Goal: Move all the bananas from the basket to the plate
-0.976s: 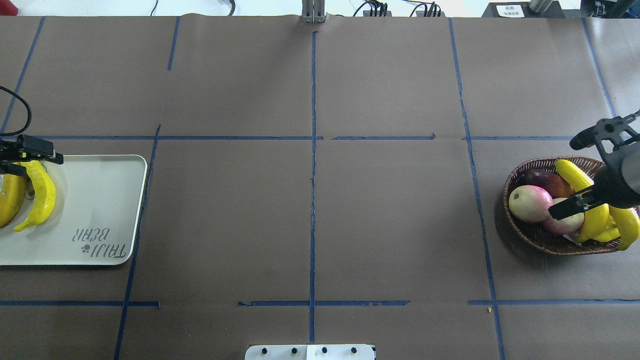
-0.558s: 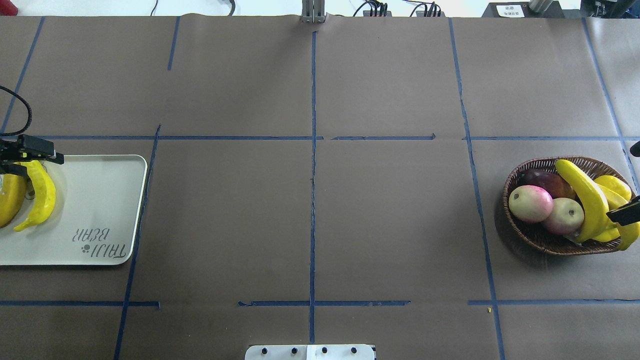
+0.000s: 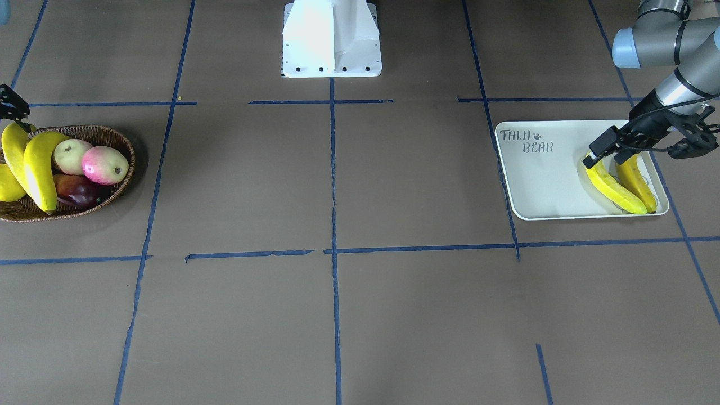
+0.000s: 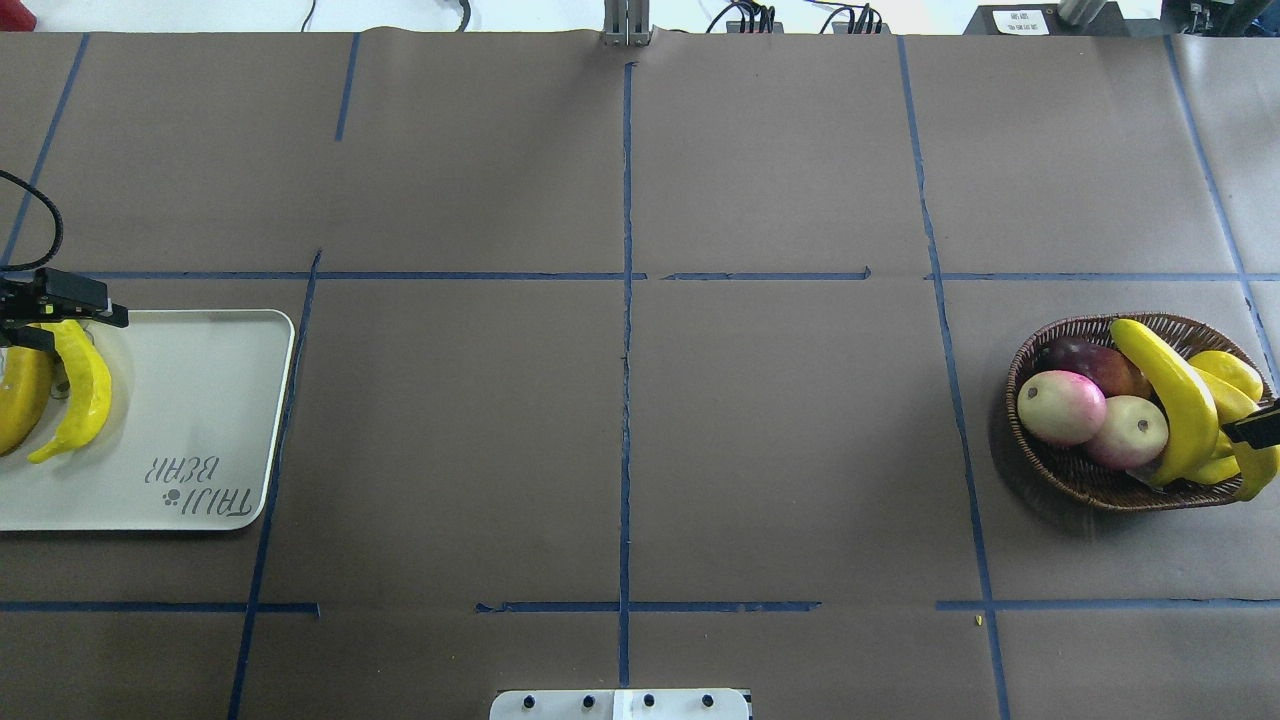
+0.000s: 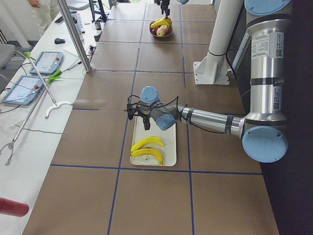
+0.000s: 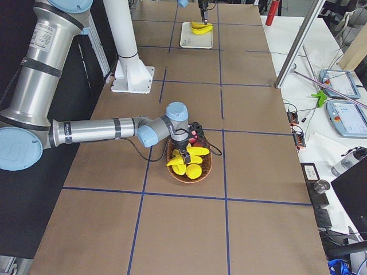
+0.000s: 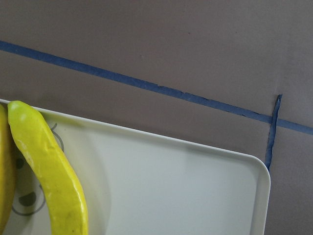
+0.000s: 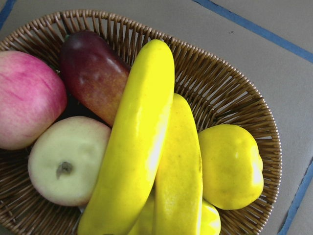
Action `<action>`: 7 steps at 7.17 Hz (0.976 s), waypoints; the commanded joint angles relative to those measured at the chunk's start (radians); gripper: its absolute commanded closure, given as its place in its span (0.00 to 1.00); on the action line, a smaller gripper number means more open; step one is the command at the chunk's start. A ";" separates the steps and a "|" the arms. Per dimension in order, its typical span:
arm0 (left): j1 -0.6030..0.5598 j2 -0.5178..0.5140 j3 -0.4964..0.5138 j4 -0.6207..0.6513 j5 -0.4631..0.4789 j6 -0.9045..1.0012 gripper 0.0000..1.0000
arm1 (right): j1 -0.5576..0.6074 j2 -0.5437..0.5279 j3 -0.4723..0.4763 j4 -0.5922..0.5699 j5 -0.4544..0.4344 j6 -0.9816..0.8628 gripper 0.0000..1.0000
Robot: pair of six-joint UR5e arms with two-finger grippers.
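At the far left of the brown-papered worktop (image 4: 620,450) lies the white plate (image 4: 200,400), lettered "TAIJI BEAR". It carries two bananas (image 4: 85,385), long, curved and bright yellow, lying side by side. The outer one is cut off by the edge of the overhead view. The left hand (image 3: 633,147) hangs over one end of the pair, its fingers seemingly spread wide and gripping nothing. Far to the right, the dark wicker basket (image 4: 1090,482) holds the other two bananas (image 4: 1170,385), one lying across the other so that the lower is partly hidden. A stubby yellow fruit (image 4: 1230,368) and three other fruits (image 4: 1060,407) crowd in beside them. Only a sliver of the right hand (image 4: 1262,428) shows at the basket's right side, so I cannot tell how far it is open.
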 commanded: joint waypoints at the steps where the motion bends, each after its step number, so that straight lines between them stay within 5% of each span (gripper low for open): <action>1: 0.001 0.006 -0.003 0.000 0.001 0.000 0.00 | 0.000 0.000 -0.034 0.019 0.003 0.018 0.12; 7: 0.002 0.009 -0.005 0.000 0.001 0.000 0.00 | -0.019 0.001 -0.072 0.018 0.021 0.014 0.33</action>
